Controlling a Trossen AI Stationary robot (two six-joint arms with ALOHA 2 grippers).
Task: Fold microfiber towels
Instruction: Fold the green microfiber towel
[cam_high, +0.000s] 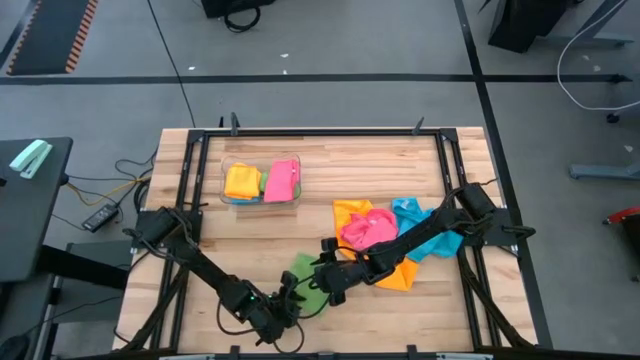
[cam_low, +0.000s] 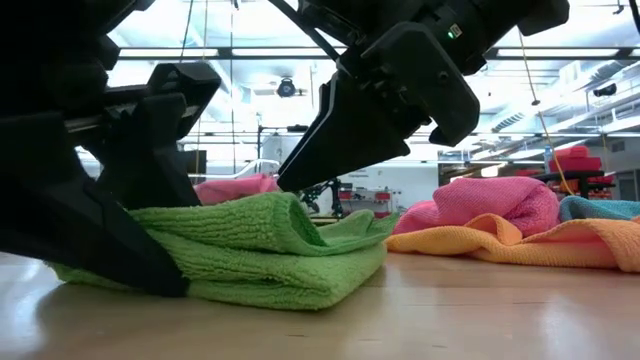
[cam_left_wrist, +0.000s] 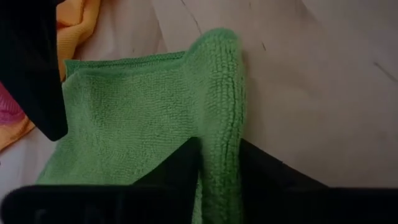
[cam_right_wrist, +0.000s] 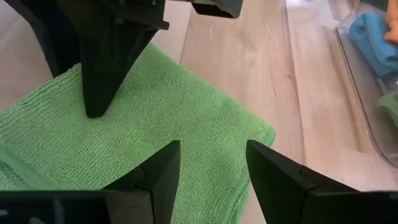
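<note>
Near front-centre of the tabletop (cam_high: 400, 160), the left end effector (cam_left_wrist: 219, 163) is clenched on a raised fold of the green towel (cam_high: 305, 272), its two dark fingers pinching the ridge from either side. Green towel lies folded flat on the wood, the pinched edge at its near-left side. Right end effector (cam_right_wrist: 213, 163) sits just above the same towel from the right, fingers spread apart and released, nothing between them, tips at the cloth's surface. Left arm reaches in low from the middle of the left edge; right arm stretches across from the right edge, passing over the loose pile. That pile, a pink towel (cam_high: 368, 228), orange towel (cam_high: 400, 275) and blue towel (cam_high: 430, 240), lies just right of the green one, under the right arm. Clear bin (cam_high: 226, 172) stands further back, left of centre, holding a folded yellow towel (cam_high: 242, 181) and a folded pink one (cam_high: 282, 180).
</note>
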